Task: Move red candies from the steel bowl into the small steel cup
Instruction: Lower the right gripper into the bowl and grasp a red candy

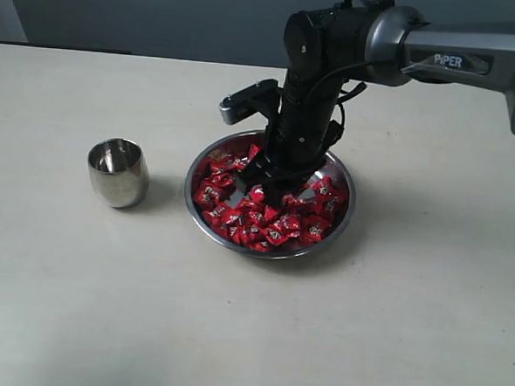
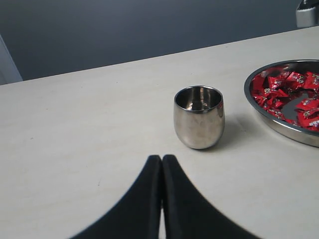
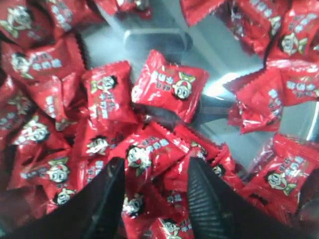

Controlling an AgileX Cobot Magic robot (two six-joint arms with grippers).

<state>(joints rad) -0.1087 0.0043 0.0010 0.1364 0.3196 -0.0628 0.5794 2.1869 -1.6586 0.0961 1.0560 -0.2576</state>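
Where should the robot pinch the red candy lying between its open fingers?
Across its puffy middle, straight down from above: the red candy lies flat under the open right gripper, and its crimped edges look too thin to hold.

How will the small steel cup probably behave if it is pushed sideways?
The small steel cup may tip or roll: its body is rounded, its base narrow. The polished wall probably slips. Empty, it seems light.

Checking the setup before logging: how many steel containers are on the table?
2: the small steel cup stands upright beside, not touching, the steel bowl holding red candies. No others seem hidden.
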